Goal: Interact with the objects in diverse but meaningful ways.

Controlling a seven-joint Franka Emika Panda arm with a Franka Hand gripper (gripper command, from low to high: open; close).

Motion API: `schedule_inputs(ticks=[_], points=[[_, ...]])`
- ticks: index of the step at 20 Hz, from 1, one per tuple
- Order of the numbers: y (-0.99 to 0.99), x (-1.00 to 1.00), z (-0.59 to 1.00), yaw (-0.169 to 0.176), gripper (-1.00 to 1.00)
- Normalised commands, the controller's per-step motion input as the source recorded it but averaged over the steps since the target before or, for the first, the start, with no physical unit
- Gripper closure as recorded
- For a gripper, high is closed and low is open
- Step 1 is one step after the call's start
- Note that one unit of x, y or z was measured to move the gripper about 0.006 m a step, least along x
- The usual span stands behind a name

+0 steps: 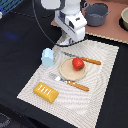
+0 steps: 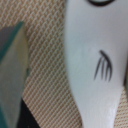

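Nearest on the patterned mat: yellow-orange ridged block, lying flat near the mat's front corner. Behind it, orange-handled fork lies just before the round tan plate. Red round fruit sits on the plate. Orange-handled knife lies just beyond the plate. Pale-blue house-shaped box stands at the exterior view's left of the plate. End effector hangs over the mat's far edge; fingers hidden, cannot tell whether parted or closed. Wrist view: white elongated piece with a fork marking, close below. Grey pot sits farthest on the worktop.
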Motion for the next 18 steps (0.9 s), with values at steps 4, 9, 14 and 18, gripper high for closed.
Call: schedule_inputs(ticks=[4, 9, 14, 18], points=[[0.09, 0.17, 0.25, 0.035, 1.00], [0.00, 0.75, 0.92, -0.004, 1.00], [-0.08, 1.00, 0.70, -0.030, 1.00], [-0.09, 0.99, 0.13, -0.066, 1.00]])
